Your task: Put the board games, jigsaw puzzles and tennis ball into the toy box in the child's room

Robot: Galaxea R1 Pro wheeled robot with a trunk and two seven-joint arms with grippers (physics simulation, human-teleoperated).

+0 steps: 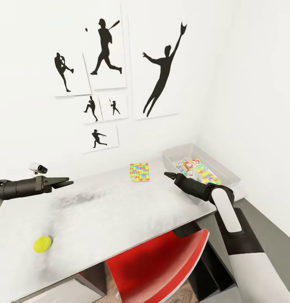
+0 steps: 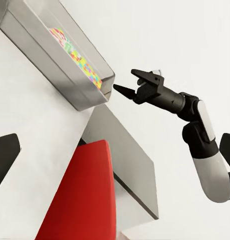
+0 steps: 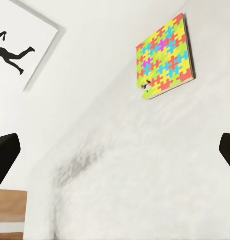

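Jigsaw puzzle [image 1: 139,172]: thin square sheet of yellow, blue, pink, green and orange interlocking pcs, one corner notched; lies flat on the table [image 1: 98,219], ahead of the right gripper [image 1: 167,174] fingertips and apart from them. Right gripper: fingers spread, holding nothing; its tips sit just beside the near rim of the toy box [image 1: 222,169]. Toy box: shallow grey bin at the table's far end, holding printed game boxes [image 1: 187,165] and a second puzzle sheet [image 1: 208,176]; cover lettering too blurred to read. Tennis ball [image 1: 42,243]: small, yellow-green, on the table below and well short of the left gripper [image 1: 67,182]. Left gripper: fingers released, empty. Baseball silhouette pictures [image 1: 107,52] on wall. Red chair [image 1: 161,261] partly cut off under the table.
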